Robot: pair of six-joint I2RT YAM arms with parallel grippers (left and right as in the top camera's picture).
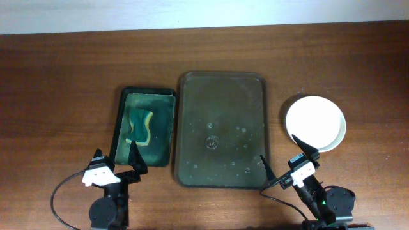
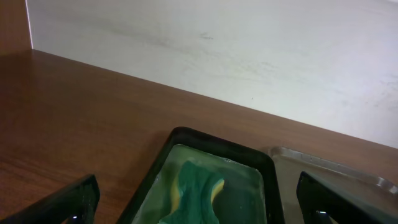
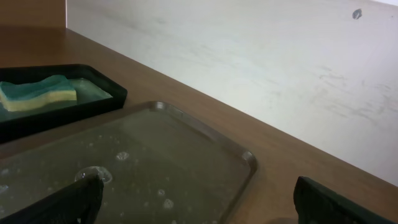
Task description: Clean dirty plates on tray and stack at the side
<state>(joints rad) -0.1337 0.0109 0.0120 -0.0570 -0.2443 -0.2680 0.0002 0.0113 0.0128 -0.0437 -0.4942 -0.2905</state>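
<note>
A stack of white plates [image 1: 316, 121] sits on the bare wood tabletop right of the dark olive tray [image 1: 220, 128]; I cannot tell how many plates it holds. The top plate is plain white. The tray holds no plates, only water droplets, and also shows in the right wrist view [image 3: 155, 155]. My left gripper [image 1: 118, 156] is open and empty at the near end of the small green tray. My right gripper [image 1: 281, 153] is open and empty over the olive tray's near right corner, just in front of the plates. The plates are out of both wrist views.
A smaller green tray [image 1: 146, 124] left of the olive tray holds a teal and yellow sponge [image 1: 139, 124], which also shows in the left wrist view [image 2: 196, 190]. A pale wall runs along the table's far edge [image 2: 249, 56]. Bare wood lies on both sides.
</note>
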